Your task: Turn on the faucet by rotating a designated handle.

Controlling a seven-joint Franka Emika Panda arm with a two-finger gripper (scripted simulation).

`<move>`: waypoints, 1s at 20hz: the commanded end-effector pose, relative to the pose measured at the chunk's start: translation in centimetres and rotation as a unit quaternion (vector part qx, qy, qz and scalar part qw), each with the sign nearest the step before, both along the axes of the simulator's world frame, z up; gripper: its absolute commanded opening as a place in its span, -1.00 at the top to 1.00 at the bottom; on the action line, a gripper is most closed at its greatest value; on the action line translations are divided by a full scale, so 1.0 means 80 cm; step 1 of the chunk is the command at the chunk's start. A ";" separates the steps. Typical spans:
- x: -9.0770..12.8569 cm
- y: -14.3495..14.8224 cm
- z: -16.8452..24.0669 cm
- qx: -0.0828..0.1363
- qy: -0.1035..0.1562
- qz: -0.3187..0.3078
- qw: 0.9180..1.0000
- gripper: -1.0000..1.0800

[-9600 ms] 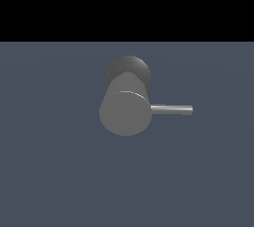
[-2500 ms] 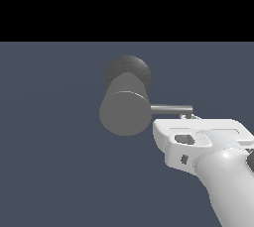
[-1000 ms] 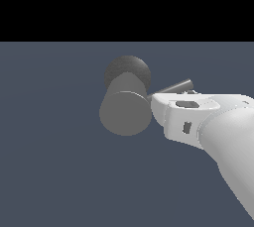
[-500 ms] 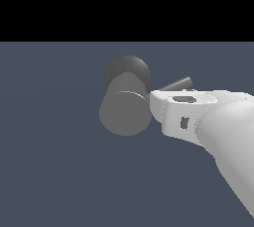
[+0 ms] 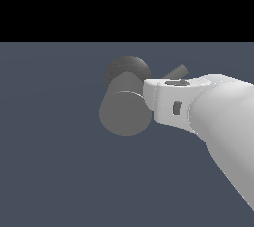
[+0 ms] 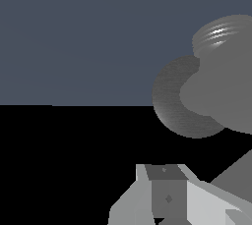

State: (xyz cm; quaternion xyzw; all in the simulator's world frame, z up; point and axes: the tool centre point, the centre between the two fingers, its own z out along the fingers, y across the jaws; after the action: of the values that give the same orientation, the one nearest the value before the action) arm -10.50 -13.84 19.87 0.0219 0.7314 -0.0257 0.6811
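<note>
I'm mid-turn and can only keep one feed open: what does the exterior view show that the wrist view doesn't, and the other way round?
Only the exterior view shows the handle's free end: it pokes out, angled upward, behind the white arm, which hides the rest. The faucet's flat top also shows only there.

Only the wrist view shows part of the end effector up close, against the dark background. Whether it is open or shut cannot be told, and part of the handle shows behind it at the lower right.

Both show the grey faucet with its rounded base and the blue-grey floor.
</note>
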 end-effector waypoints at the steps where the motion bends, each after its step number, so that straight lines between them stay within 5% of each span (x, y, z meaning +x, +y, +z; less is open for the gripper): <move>1: 0.005 0.032 0.042 -0.003 -0.028 0.020 0.999 1.00; 8: 0.005 0.050 0.068 -0.004 -0.035 0.023 0.999 1.00; 9: 0.000 0.020 0.023 0.000 0.000 0.001 1.000 1.00; 20: 0.005 0.073 0.064 -0.002 -0.018 0.012 1.000 1.00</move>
State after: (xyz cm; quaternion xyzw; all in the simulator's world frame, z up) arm -10.59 -11.18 21.97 0.0334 0.7398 -0.0357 0.6711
